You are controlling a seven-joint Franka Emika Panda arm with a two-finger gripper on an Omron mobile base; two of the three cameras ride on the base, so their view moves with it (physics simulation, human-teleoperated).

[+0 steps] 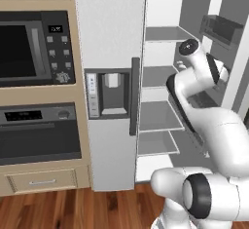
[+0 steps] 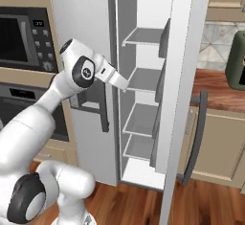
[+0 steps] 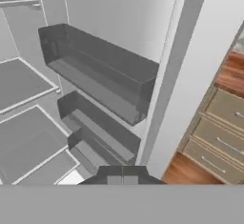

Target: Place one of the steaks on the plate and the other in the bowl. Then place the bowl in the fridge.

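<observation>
Fridge [image 1: 112, 38] stood with right door [image 2: 184, 75] swung wide, left door shut, its dispenser panel [image 1: 109, 94] and dark handle [image 1: 134, 96] facing out. Inside, grey shelves [image 2: 143, 78] stacked one above another, all bare where visible. On the open door's inner side, dark bins [image 3: 102, 68] mounted one above another, seen close in the hand view. Gripper [image 3: 123, 178] pointed toward that door's inner side and the shelf edges, fingers together, clamped on nothing. Arm [image 2: 72, 83] reached up across the fridge's front from the base. Left of the fridge, microwave [image 1: 31, 47] set in tan cabinetry above black oven [image 1: 39, 133] and a drawer [image 1: 43, 181]. Right of the open door, wooden counter [image 2: 217, 90] over tan drawers [image 3: 221, 132]. Wood floor [image 1: 73, 208] below.
</observation>
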